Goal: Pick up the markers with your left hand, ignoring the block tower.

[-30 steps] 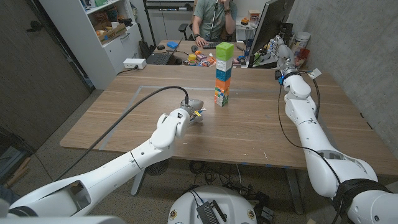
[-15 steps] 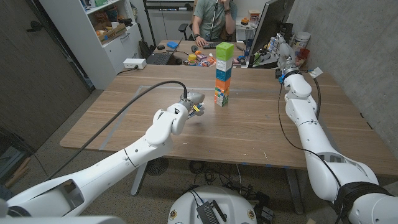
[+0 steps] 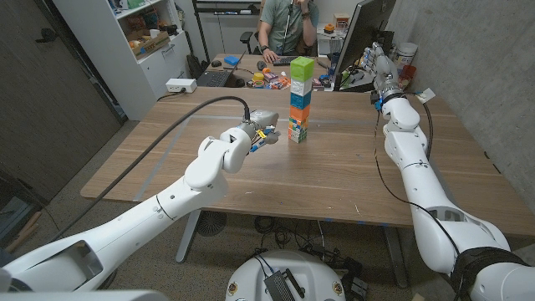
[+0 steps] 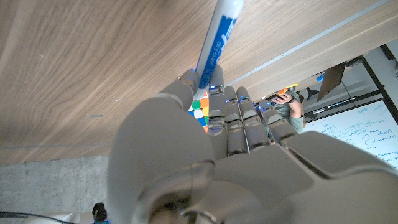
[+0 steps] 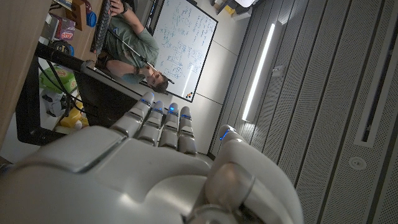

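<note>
Head view: my left hand is lifted above the worktop, fingers curled around one marker, whose blue end pokes out toward me, away from the block tower standing just beside. My right hand is raised by the far edge, well apart from everything; its fingers are open.

Left wrist view: my fingers wrap the barrel of a white and blue marker, which runs out past them over the wood. I judge it light, stiff and smooth plastic, so it may slide or swivel if held only near 1 end; a hold around the middle of the barrel should keep it from tipping. It is not fragile, though a firm squeeze on a round barrel could squirt it out.

Right wrist view: my right hand shows fingers lying close together, straight, holding nothing that I can see.
</note>
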Tool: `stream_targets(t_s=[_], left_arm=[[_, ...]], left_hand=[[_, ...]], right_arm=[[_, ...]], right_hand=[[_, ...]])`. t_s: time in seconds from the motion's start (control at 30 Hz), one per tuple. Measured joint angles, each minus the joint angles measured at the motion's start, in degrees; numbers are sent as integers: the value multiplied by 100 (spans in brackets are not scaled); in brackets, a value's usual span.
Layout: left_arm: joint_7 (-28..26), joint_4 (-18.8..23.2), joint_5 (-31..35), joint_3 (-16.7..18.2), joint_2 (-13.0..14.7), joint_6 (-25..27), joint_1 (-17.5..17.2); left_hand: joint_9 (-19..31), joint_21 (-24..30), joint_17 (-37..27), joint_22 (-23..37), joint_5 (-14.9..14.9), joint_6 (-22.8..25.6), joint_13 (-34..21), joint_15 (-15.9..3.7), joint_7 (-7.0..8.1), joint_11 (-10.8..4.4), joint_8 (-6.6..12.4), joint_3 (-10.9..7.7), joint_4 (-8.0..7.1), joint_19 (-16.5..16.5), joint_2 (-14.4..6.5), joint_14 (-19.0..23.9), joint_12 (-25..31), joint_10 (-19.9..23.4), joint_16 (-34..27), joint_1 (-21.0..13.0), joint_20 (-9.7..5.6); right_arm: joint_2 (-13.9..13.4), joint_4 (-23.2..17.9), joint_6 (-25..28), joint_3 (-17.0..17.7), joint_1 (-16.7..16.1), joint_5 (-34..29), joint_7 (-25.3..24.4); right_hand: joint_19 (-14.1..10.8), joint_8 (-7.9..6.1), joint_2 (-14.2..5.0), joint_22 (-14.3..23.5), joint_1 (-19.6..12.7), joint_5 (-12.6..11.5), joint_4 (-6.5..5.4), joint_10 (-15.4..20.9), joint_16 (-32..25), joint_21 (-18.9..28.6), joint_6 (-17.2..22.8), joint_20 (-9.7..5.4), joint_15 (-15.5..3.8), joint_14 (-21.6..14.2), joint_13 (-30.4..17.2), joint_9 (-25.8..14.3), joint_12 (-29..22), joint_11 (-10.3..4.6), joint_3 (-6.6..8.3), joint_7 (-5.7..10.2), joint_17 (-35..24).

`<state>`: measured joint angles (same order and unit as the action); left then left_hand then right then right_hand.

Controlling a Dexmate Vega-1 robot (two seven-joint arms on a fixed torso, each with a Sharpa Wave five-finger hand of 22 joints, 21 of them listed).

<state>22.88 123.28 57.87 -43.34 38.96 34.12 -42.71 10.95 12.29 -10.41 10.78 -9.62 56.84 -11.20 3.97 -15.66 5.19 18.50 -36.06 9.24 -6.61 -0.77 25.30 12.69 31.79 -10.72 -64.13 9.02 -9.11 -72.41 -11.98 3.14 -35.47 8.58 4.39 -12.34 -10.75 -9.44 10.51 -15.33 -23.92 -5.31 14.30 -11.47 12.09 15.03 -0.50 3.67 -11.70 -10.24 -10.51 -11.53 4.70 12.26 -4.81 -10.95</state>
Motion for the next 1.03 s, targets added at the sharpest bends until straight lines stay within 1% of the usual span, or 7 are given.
stream_targets(t_s=[0.07,0.1,0.33,0.53,0.57,0.67,1.03], left_arm=[[0,58,0,36,21,0,15],[-174,74,-265,44,26,-152,20],[-156,165,-283,105,68,-202,124],[-156,184,-283,121,94,-202,226],[-95,185,-284,122,95,-284,227],[-81,198,-280,146,100,-337,313],[23,195,-313,187,5,-473,613]], left_hand=[[1,0,0,0,0,0,0,0,0,0,0,0,0,0,0,0,0,0,0,0,0],[1,0,0,0,0,0,0,0,0,1,0,0,0,0,0,0,0,1,0,0,0],[7,-22,0,0,1,0,0,0,0,2,0,0,0,0,0,0,0,2,0,0,0],[12,-22,0,0,4,0,0,0,0,3,0,0,0,24,0,0,0,3,0,0,23],[13,-22,0,0,4,0,0,0,0,3,0,0,0,32,0,0,0,3,0,0,31],[15,-22,0,0,5,0,0,0,0,3,0,0,0,32,0,0,0,4,0,0,31],[27,-21,0,0,31,1,0,0,0,12,0,0,0,32,0,0,-21,13,0,0,31]], right_arm=[[0,0,27,0,0,-5,-13],[-8,-143,35,-17,-43,-5,-16],[-12,-275,126,-25,-88,-9,-46],[-12,-275,184,-25,-88,-15,-69],[-15,-369,184,-31,-115,-15,-70],[-16,-428,213,-34,-126,-20,-89],[-16,-503,259,-47,-131,-41,-132]], right_hand=[[0,0,0,0,0,0,0,0,0,0,0,0,0,0,0,0,0,0,0,0,0],[0,0,0,0,0,0,0,0,0,0,0,0,6,-6,0,0,0,0,0,0,0],[-31,0,0,0,0,0,0,0,0,0,0,31,31,-31,0,0,0,0,0,0,0],[-31,0,0,0,0,0,0,0,0,0,0,31,31,-72,0,0,0,0,0,0,0],[-31,0,0,0,0,0,0,0,0,0,0,31,21,-83,0,0,0,-1,0,0,0],[-31,0,0,0,0,0,0,2,0,0,0,30,22,-82,0,0,0,-2,0,0,0],[-30,1,0,0,0,0,16,44,0,0,21,30,18,-124,0,0,-45,0,-16,21,0]])
